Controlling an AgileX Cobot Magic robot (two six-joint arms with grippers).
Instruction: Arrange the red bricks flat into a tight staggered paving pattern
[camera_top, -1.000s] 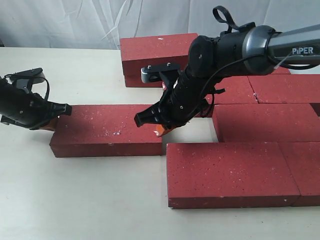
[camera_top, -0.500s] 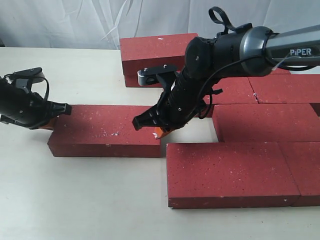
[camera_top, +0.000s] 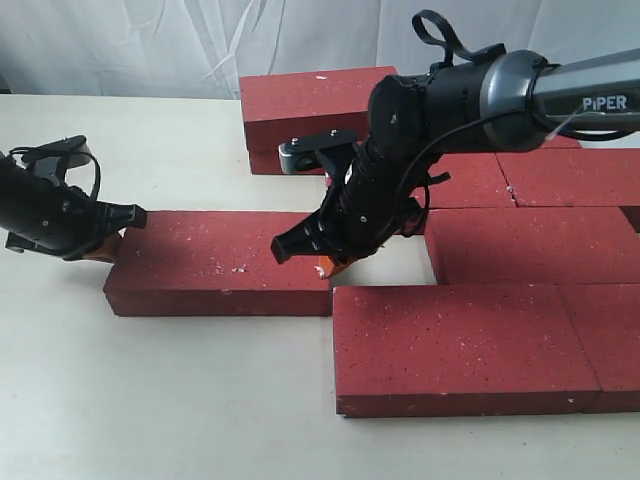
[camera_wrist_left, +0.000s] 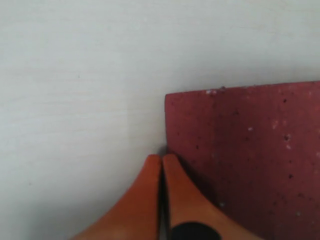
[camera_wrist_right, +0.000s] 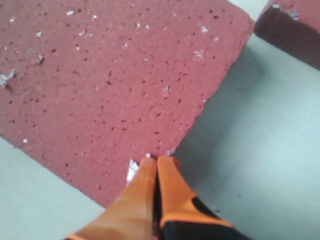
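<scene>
A loose red brick (camera_top: 215, 262) lies flat on the table, left of the paved group. My left gripper (camera_top: 105, 245) is shut, and its orange tips (camera_wrist_left: 161, 157) touch the brick's (camera_wrist_left: 250, 160) left end at table level. My right gripper (camera_top: 325, 265) is shut too, with its tips (camera_wrist_right: 157, 159) against the right end of the same brick (camera_wrist_right: 115, 75). Several other red bricks lie flat on the right: a front row (camera_top: 450, 345), a middle row (camera_top: 530, 245) and a back row (camera_top: 470, 180).
A stack of two bricks (camera_top: 310, 100) stands at the back, behind the right arm. A strip of bare table (camera_top: 395, 262) separates the loose brick from the middle-row brick. A white curtain hangs behind the table. The light tabletop (camera_top: 150, 400) extends to the front left.
The loose brick first slid slightly left, then right, and its right end now meets the front row's corner. Both shut grippers moved with it.
</scene>
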